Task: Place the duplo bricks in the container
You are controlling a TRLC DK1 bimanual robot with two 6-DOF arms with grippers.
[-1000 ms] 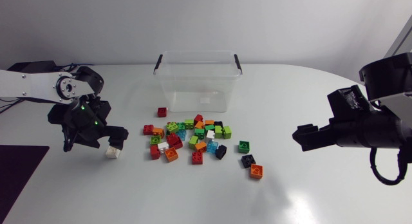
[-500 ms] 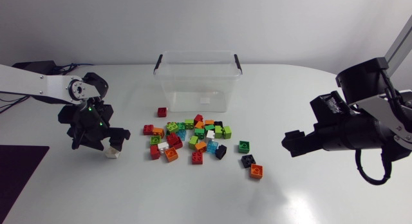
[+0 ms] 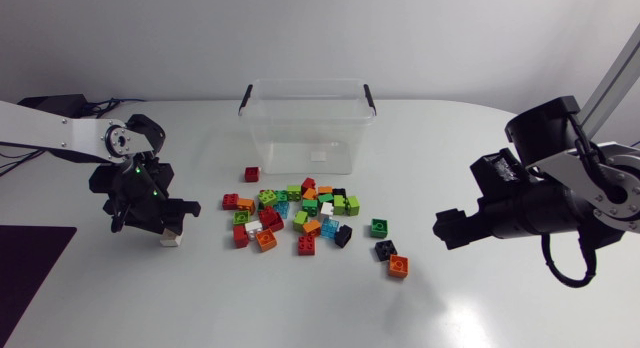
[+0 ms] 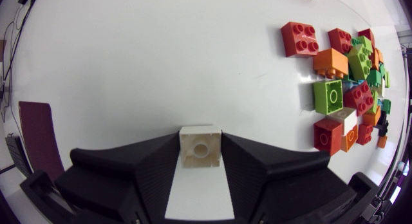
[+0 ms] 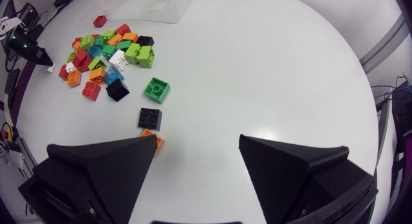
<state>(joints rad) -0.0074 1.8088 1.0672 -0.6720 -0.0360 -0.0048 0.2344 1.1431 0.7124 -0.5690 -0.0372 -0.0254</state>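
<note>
Closing in over the past second, the left gripper (image 4: 200, 139) now has its fingers (image 4: 154, 166) clamped on the white duplo brick (image 4: 200, 150) from both sides. The brick sits on the desk (image 4: 129, 69). Seen from above, it shows plainly between the black fingers.

Across the desk, the right gripper (image 3: 447, 228) has edged in toward the bricks. Its fingers (image 5: 109, 166) are spread wide above the white surface. Just ahead of one fingertip lies an orange brick (image 5: 154, 139), partly hidden by it. A black brick (image 5: 149, 118) and a green brick (image 5: 157, 89) lie beyond.

Between the two arms, the main pile of bricks (image 3: 295, 210) lies scattered in front of the clear container (image 3: 300, 138). A single red brick (image 3: 252, 174) lies apart from the pile, near the container's corner on the left arm's side. Every brick in view lies on the desk, outside the container.
</note>
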